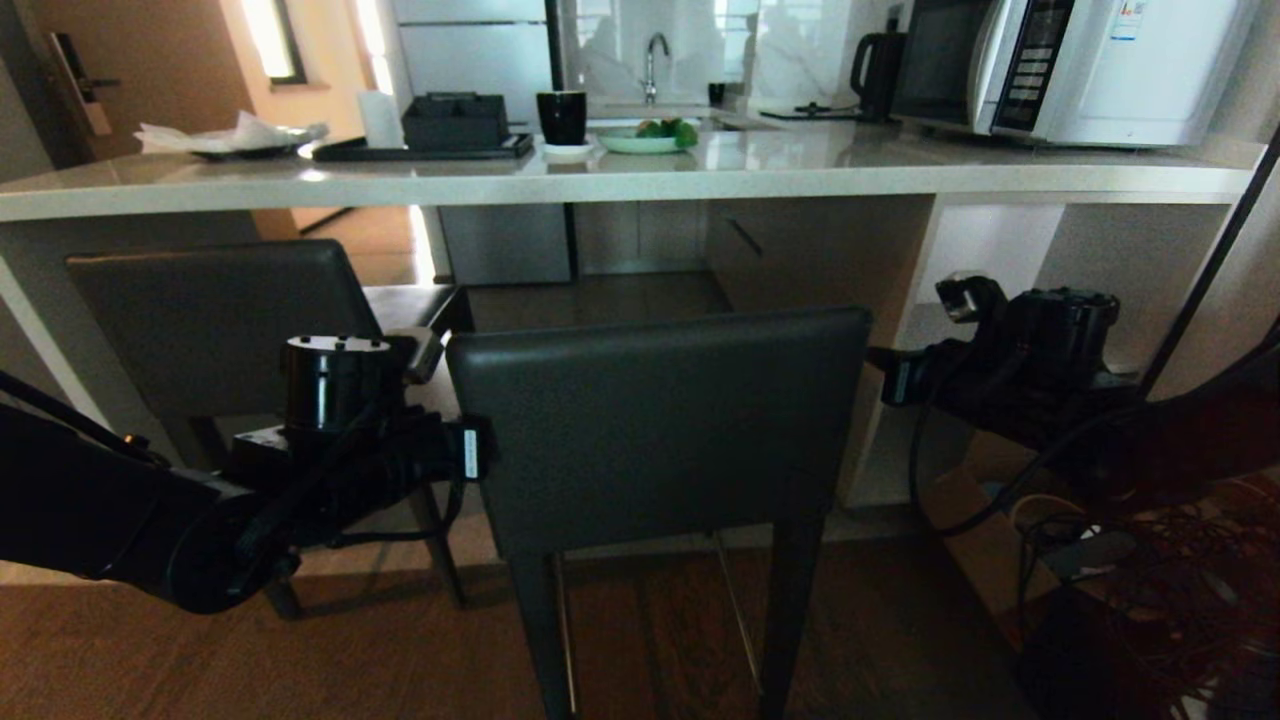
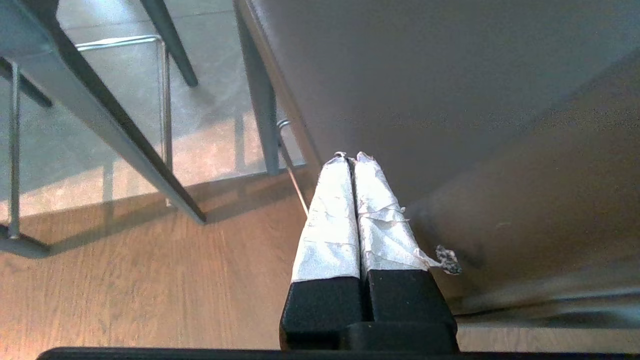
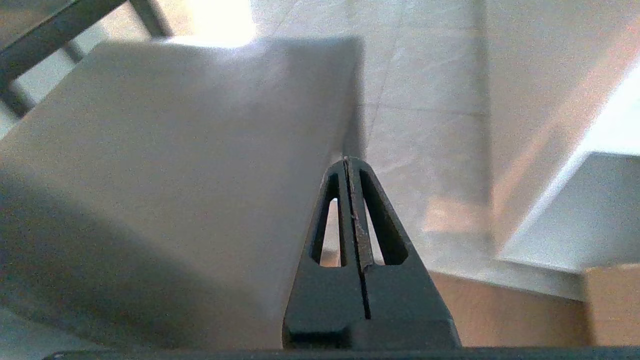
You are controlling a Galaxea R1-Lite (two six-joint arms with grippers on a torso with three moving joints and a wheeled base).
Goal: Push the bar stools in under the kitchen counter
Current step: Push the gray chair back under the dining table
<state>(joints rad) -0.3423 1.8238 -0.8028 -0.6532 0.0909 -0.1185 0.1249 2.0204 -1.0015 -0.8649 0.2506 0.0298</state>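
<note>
Closed left gripper [image 2: 350,157] and closed right gripper [image 3: 346,161] flanking near stool backrest [image 1: 660,425]

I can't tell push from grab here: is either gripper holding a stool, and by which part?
Neither. Left gripper and right gripper are shut on nothing, flanking the near stool's backrest.

The head camera looks forward and slightly down from above counter height, higher than the near bar stool [image 1: 655,420] at frame centre, the surface [image 1: 620,180] running across the upper frame. The left wrist camera sits close behind the left pincer [image 2: 350,157], facing down along that stool's backrest toward the wooden floor [image 2: 125,280]. The right wrist camera peers over the right pincer [image 3: 347,161], close against the same backrest. All three views share this stool.
</note>
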